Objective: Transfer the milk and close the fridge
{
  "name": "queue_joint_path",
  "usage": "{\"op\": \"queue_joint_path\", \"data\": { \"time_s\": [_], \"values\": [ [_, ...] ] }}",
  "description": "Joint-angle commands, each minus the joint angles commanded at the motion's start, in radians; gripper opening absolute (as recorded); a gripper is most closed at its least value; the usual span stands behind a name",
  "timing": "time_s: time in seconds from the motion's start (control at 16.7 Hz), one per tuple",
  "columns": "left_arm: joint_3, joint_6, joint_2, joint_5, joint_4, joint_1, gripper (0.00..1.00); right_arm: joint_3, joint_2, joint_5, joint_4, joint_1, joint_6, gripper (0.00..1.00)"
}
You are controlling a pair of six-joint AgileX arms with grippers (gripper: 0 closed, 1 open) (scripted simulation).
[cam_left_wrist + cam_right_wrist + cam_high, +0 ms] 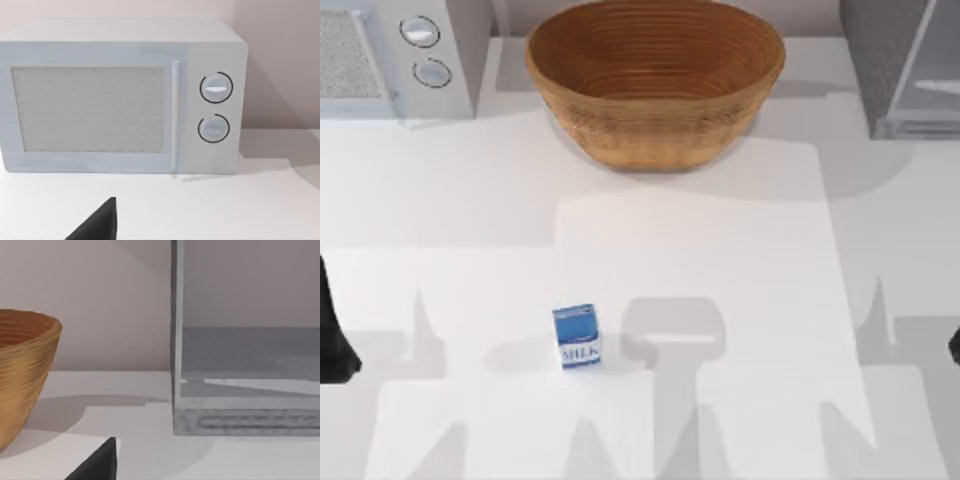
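The milk (577,336) is a small blue-and-white carton standing upright on the white table, left of centre and towards the front. The fridge (886,62) is the grey cabinet at the back right corner; in the right wrist view the fridge (240,420) faces the camera and its inside shows. My left arm (334,340) sits at the table's left edge and my right arm (954,346) at the right edge, both well away from the milk. A dark tip of my left gripper (100,226) and of my right gripper (100,463) pokes into each wrist view.
A large woven bowl (655,80) stands at the back centre, between a light-grey microwave (395,55) with two round knobs at the back left and the fridge. The same microwave (120,95) faces the left wrist camera. The bowl (22,375) is beside the fridge.
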Motion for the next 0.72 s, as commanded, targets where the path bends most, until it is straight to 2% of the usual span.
{"op": "queue_joint_path", "data": {
  "time_s": [0.18,0.36,0.54,0.72],
  "values": [
    [0.000,0.000,0.000,0.000,0.000,0.000,1.00,0.004,0.157,0.198,0.148,0.196,0.002,1.00],
    [0.000,0.000,0.000,0.000,0.000,0.000,1.00,0.008,0.280,0.349,0.265,0.346,0.005,1.00],
    [0.000,0.000,0.000,0.000,0.000,0.000,1.00,0.010,0.349,0.428,0.329,0.426,0.007,1.00],
    [0.000,0.000,0.000,0.000,0.000,0.000,1.00,0.010,0.357,0.436,0.336,0.434,0.007,1.00]
  ]
}}
